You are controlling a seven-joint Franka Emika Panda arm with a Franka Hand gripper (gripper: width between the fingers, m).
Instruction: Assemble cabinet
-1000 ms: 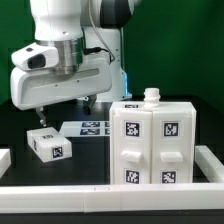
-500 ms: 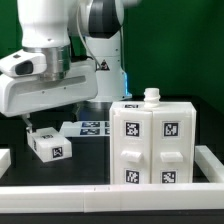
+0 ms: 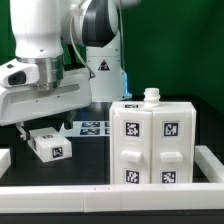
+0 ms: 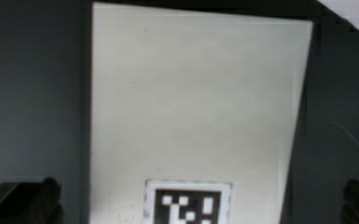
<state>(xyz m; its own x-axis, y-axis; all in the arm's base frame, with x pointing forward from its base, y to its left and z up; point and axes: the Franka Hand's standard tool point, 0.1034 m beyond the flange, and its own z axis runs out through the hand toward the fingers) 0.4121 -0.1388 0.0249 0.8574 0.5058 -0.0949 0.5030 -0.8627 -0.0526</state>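
Swung toward the exterior view's left and dropped lower over the last second. Now parks the gripper low above a small white block lying on the dark surface. No contact with the block as far as visible. Shows jaws spread wide in the wrist view: dark fingertips at either side, with clear gaps to a white tagged piece between them, likely that same block. Holding nothing.

Leaves the cabinet upright at the exterior view's right, just behind the front white rail, well apart from the gripper, with a small white knob on top. Unmoved across the frames. Marker board flat on the surface, farther back, between block and cabinet.

Reads as lining up to pick the block, probably the next loose part for the cabinet. Grasp not yet made; would need more descent, then closing.
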